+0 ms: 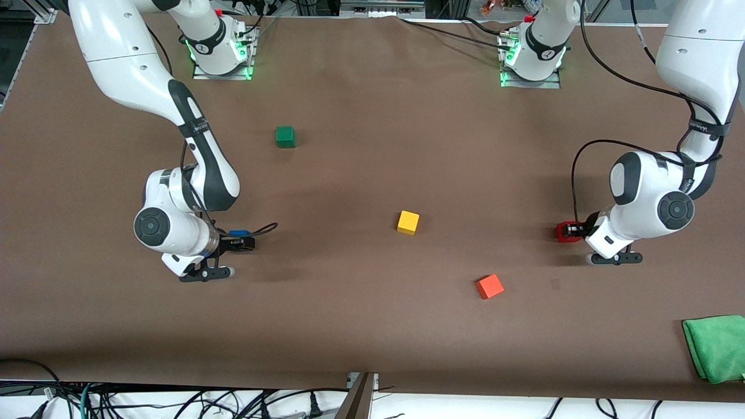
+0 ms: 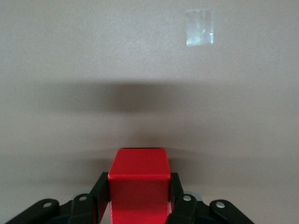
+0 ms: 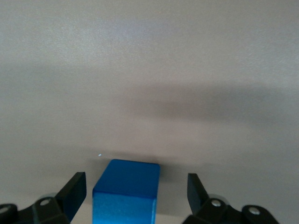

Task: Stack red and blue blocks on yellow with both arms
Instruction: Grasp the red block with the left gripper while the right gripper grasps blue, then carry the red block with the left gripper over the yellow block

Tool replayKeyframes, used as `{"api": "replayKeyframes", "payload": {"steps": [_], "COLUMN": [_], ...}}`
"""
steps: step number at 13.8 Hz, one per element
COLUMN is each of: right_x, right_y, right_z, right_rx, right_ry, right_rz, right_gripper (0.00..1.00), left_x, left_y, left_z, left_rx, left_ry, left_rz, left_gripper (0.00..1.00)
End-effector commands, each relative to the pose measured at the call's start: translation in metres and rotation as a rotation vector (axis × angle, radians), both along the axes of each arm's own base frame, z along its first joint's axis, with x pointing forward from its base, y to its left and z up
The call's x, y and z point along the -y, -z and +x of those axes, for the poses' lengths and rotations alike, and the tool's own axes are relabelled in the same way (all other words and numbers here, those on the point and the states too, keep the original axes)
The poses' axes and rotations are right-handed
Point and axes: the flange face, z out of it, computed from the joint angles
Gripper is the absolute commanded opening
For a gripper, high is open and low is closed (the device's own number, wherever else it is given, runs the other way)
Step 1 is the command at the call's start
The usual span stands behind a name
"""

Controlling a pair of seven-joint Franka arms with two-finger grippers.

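Note:
The red block [image 1: 563, 231] sits at table level toward the left arm's end. My left gripper [image 1: 573, 231] is shut on it; in the left wrist view both fingers [image 2: 100, 186] press the sides of the red block [image 2: 138, 168]. The blue block [image 1: 237, 233] lies toward the right arm's end. My right gripper [image 1: 240, 240] is down around it and open. In the right wrist view the blue block [image 3: 127, 186] sits between the fingers [image 3: 77, 186] with a gap on each side. The yellow cube [image 1: 408, 222] stands alone mid-table between the two grippers.
An orange cube [image 1: 489, 286] lies nearer the front camera than the yellow cube. A dark green cube [image 1: 285, 136] lies farther from it, toward the right arm's base. A folded green cloth [image 1: 716, 347] lies at the table corner toward the left arm's end.

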Motion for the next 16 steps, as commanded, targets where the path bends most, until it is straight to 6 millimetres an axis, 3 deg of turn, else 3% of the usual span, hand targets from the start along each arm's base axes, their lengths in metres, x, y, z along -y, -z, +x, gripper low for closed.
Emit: {"api": "replayKeyframes", "payload": {"steps": [1,3,6,8,9,11,13,16], "right_x": [-0.007,-0.007,-0.006,-0.009,-0.014,-0.026,-0.050,-0.081], "right_y": [0.003,0.007,-0.012,-0.066,-0.094,-0.141,-0.171,-0.181], "right_z": [-0.005,-0.008,-0.007,-0.001,0.003,0.012,0.016,0.016], "right_rx": [-0.016,-0.031,-0.061,-0.068,-0.068,-0.065,-0.047,-0.022], "right_ry": [0.007,0.006,-0.007,-0.021,-0.027,0.004,0.035,0.092], "right_rz": [0.020,0.017,0.020,0.028,0.032,0.036,0.041,0.047], "right_gripper": [0.78,0.56,0.27,0.26,0.26,0.26,0.26,0.27], "left_x": [0.045,0.105,0.230,0.310,0.339,0.397,0.427,0.443], "left_y": [-0.044,-0.067,-0.090,-0.100,-0.103,-0.089,-0.079,-0.061], "left_z": [0.012,0.021,0.012,0.004,0.002,-0.014,-0.021,-0.029], "left_rx": [0.039,0.071,0.099,0.094,0.085,0.073,0.071,0.055], "left_ry": [0.066,0.089,0.184,0.267,0.235,0.190,0.219,0.241], "left_rz": [-0.011,-0.035,-0.039,-0.049,-0.049,-0.046,-0.055,-0.058], "left_gripper": [0.00,0.00,0.01,0.03,0.03,0.05,0.06,0.06]}}
